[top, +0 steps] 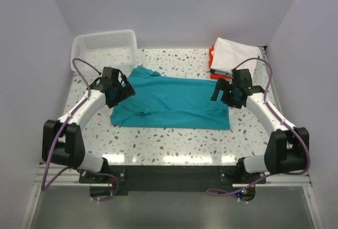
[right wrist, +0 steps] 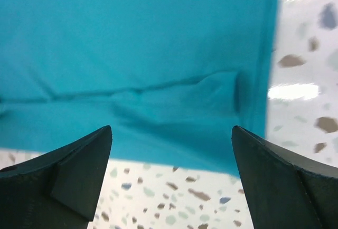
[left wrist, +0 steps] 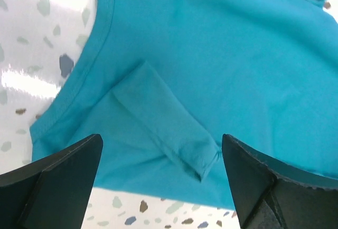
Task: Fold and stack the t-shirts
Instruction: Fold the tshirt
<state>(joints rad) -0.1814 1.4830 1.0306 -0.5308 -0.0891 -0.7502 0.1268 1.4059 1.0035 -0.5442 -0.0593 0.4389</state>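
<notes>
Top external: left hand (top: 125, 89) and right hand (top: 216, 91) gape above teal t-shirt (top: 174, 102).

Spread t-shirt (top: 174, 102): plain teal
Top stacked t-shirt (top: 235, 54): white
T-shirt beneath (top: 211, 63): orange
Basket (top: 103, 34): white, slatted
Surface (top: 174, 139): white, dark-speckled terrazzo
Left hand (left wrist: 161, 144): black
Right hand (right wrist: 171, 131): black

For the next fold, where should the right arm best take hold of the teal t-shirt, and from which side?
The teal t-shirt lies flat. Probably take its right-hand edge, coming down from above on the right: that straight edge borders bare table, giving the open fingers room.
</notes>
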